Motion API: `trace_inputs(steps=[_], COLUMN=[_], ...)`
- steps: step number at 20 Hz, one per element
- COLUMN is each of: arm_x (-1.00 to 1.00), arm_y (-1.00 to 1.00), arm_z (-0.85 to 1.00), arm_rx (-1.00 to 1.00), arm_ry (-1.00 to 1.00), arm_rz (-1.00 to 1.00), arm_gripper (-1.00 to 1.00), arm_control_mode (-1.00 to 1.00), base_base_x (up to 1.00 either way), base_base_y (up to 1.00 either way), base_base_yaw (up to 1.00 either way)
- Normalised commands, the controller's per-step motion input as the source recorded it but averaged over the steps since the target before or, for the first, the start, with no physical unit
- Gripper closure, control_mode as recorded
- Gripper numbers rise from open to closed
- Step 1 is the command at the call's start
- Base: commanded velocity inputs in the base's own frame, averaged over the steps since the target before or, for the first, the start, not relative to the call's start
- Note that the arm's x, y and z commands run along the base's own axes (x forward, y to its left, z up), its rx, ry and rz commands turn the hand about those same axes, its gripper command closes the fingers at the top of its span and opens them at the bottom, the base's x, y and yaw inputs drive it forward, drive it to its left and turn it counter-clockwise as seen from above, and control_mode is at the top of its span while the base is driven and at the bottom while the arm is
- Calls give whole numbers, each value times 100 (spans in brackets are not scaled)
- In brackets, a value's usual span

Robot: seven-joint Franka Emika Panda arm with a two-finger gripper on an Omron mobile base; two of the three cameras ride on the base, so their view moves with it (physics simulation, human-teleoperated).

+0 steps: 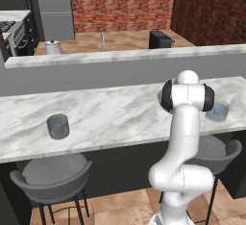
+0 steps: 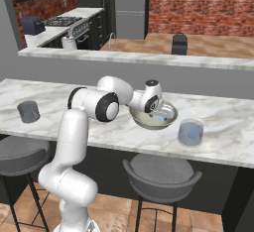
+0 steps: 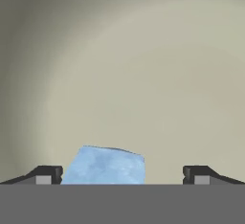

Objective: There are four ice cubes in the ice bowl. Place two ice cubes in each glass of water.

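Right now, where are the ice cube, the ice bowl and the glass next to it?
ice cube (image 3: 104,165), hand view, top face.
ice bowl (image 2: 140,121), right base view, outer wall.
glass (image 2: 191,133), right base view, side wall.

My gripper hangs down inside the bowl on the counter, an ice cube between my fingers, nearer the left one. One glass stands just right of the bowl; the other glass sits well apart at the left end. Stools stand before the counter, a kettle behind it
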Motion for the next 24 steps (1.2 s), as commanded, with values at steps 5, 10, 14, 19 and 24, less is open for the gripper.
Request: trace_inputs(steps=[5,10,14,19,24], arm_x=[0,0,0,-15,-51], arm_y=[-2,-1,-20,-27,-18], arm_z=[-21,-21,-19,-2,38], arm_rx=[0,0,0,0,1], arm_ry=[0,0,0,-1,-4], arm_rz=[0,0,0,0,1], arm_gripper=[100,100,100,100,100], arm_control_mode=[-100,-100,-100,-100,-100], base_base_x=[0,0,0,0,0], base_base_y=[0,0,0,0,0], base_base_yaw=[0,0,0,0,0])
